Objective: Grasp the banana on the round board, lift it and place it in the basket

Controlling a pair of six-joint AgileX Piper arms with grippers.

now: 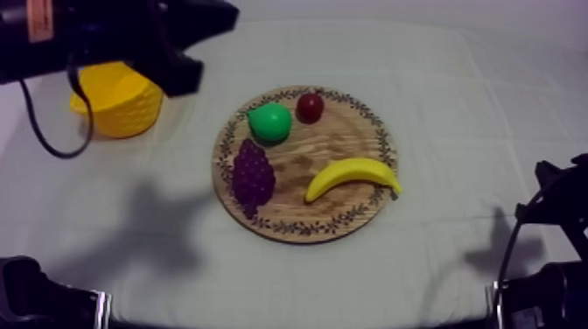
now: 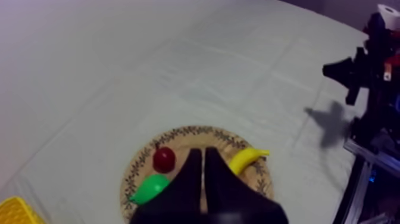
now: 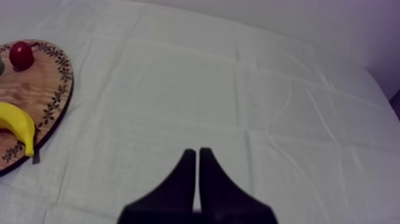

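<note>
The yellow banana [image 1: 353,174] lies on the right side of the round wooden board [image 1: 302,156], with a green pear [image 1: 269,122], a small red fruit [image 1: 310,107] and purple grapes [image 1: 252,174] beside it. The yellow basket [image 1: 116,99] stands at the far left, partly under my left arm [image 1: 131,35]. My left gripper [image 2: 202,157] hangs shut and empty high over the cloth, short of the banana [image 2: 247,159]. Over bare cloth, right of the board [image 3: 43,89] and banana [image 3: 18,124], my right gripper [image 3: 197,156] is shut on nothing.
My right arm [image 1: 553,199] rests low at the table's right edge. Grey-white cloth [image 1: 464,114] surrounds the board on all sides. In the left wrist view, the right arm and its stand [image 2: 366,71] rise at the cloth's right edge.
</note>
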